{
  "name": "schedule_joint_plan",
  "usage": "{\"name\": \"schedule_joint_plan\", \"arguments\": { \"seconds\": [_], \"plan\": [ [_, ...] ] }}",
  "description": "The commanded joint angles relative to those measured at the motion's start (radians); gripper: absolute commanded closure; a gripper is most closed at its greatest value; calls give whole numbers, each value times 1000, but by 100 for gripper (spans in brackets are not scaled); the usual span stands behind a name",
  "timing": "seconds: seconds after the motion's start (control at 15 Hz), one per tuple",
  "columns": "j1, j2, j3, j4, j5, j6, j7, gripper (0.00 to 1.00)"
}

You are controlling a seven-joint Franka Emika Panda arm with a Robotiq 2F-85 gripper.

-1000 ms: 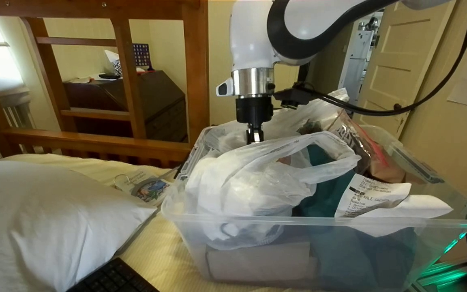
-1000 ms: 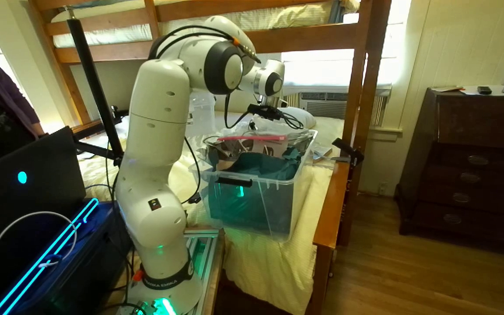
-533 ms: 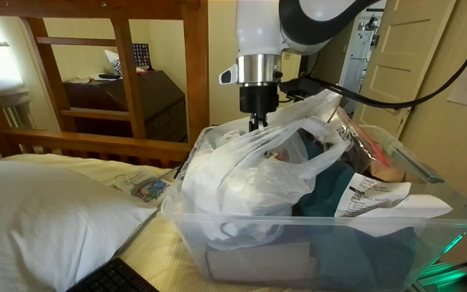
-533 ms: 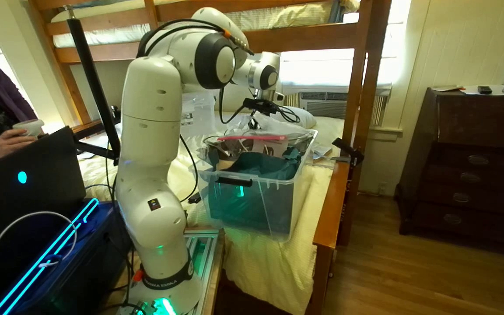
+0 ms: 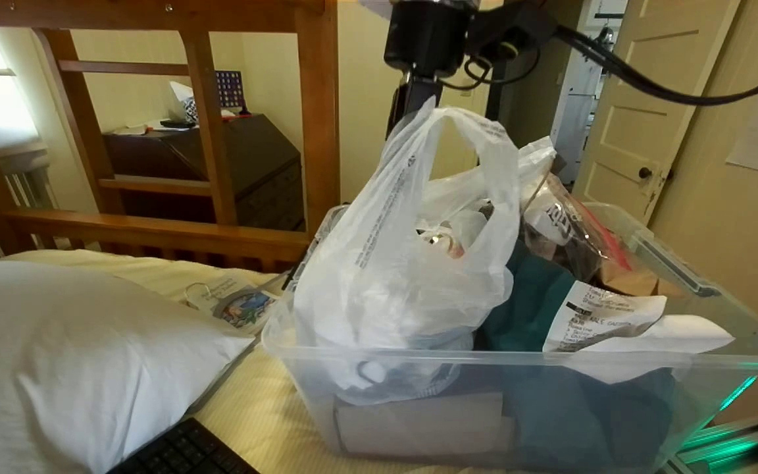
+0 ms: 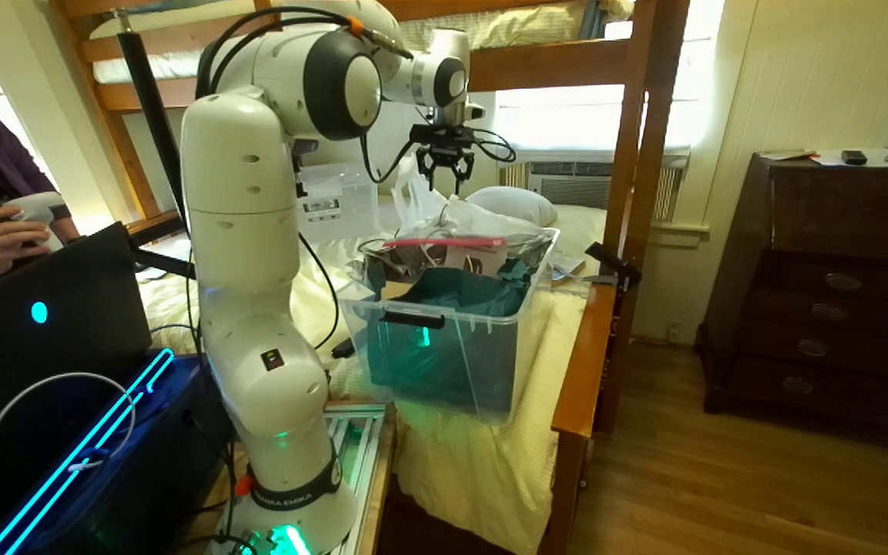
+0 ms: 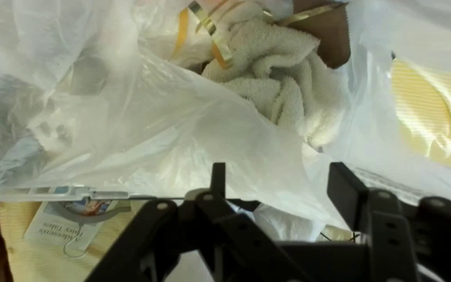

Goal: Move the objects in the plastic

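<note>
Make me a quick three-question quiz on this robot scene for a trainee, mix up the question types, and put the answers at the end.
1. True or false: the tool stands open, with a gap between its two sides.
2. Which of these lies on the yellow bedding?
A) the receipt
B) the black keyboard
C) the teal cloth
3. Short answer: in what container does the white shopping bag sit?

Key:
1. True
2. B
3. The clear plastic tub
</note>
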Motion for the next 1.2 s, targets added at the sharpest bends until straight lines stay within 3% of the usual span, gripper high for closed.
{"name": "schedule_joint_plan", "arguments": {
  "seconds": [0.0,0.33,0.67,0.73,1.13],
  "plan": [
    [3,-72,-10,-5,-21,9,45,1],
    [-4,-171,-14,-14,-49,-42,119,0],
    [-8,-293,-2,-20,-35,-225,261,0],
    [-11,-229,-1,8,-43,-164,207,0],
    [-15,-281,8,-5,-42,-219,248,0]
  ]
}}
